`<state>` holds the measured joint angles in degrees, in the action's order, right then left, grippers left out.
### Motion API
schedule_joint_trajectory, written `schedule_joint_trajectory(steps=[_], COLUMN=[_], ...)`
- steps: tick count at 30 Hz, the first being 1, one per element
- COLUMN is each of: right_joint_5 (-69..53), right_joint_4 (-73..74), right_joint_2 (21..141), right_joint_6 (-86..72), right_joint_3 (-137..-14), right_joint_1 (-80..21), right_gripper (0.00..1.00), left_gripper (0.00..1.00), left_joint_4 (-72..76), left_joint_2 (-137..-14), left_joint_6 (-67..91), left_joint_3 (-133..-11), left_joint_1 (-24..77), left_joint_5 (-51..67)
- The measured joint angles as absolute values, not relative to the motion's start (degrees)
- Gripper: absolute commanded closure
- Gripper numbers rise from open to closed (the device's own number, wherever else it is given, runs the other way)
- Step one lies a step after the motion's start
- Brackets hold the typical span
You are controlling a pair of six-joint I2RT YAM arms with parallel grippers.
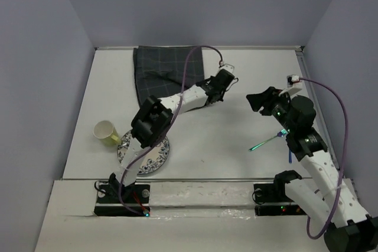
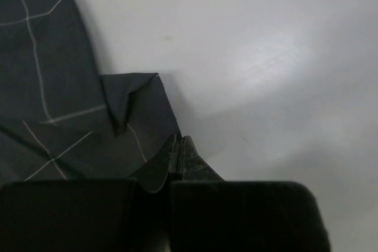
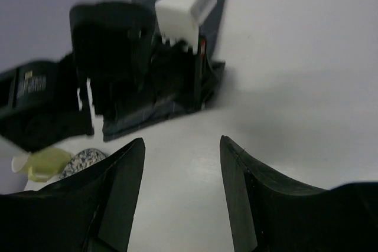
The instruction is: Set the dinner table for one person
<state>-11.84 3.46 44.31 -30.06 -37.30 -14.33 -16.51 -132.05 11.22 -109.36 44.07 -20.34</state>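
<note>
The dinner table [image 1: 224, 146] is a large white tabletop. A dark grey checked cloth [image 1: 165, 72] lies rumpled at its far middle and also shows in the left wrist view [image 2: 53, 116]. My left gripper [image 1: 214, 95] is at the cloth's right edge. In the left wrist view the left gripper [image 2: 180, 140] is shut, with the cloth's edge running into the fingertips and a folded corner [image 2: 136, 95] just ahead. My right gripper [image 1: 255, 100] hovers open and empty to the right. In the right wrist view the right gripper [image 3: 180, 143] faces the left gripper over bare table.
A patterned plate [image 1: 144, 151] lies at the near left, partly under the left arm. A pale yellow cup [image 1: 106, 133] stands to its left. A green fork [image 1: 267, 140] and a blue utensil [image 1: 289, 153] lie near the right arm. Walls enclose the table.
</note>
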Motion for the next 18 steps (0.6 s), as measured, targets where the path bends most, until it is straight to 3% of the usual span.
schedule_joint_trajectory(steps=[7,12,14,16,18], right_joint_5=[3.4,7.7,8.0,8.1,7.8], right_joint_4=[7.4,6.7,5.7,5.5,5.2], right_joint_2=[36.2,44.5,51.3,59.4,65.2], right_joint_6=[-27.8,-26.7,-26.3,-25.8,-25.6], right_joint_3=[-43.7,-45.2,-46.2,-47.4,-49.0], right_joint_1=[-14.3,-14.3,-14.3,-14.3,-14.3], right_gripper=[0.59,0.59,0.54,0.39,0.31], left_gripper=[1.00,1.00,1.00,1.00,1.00], left_joint_4=[-5.2,-0.2,1.1,2.5,3.6], left_joint_2=[-113.1,-102.7,-99.2,-95.8,-93.5], left_joint_6=[12.5,14.6,16.0,17.4,18.5], left_joint_3=[-83.7,-68.1,-62.8,-57.5,-54.0], left_joint_1=[49.0,48.4,49.5,51.0,52.1], left_joint_5=[-17.2,-17.5,-17.2,-16.8,-16.3])
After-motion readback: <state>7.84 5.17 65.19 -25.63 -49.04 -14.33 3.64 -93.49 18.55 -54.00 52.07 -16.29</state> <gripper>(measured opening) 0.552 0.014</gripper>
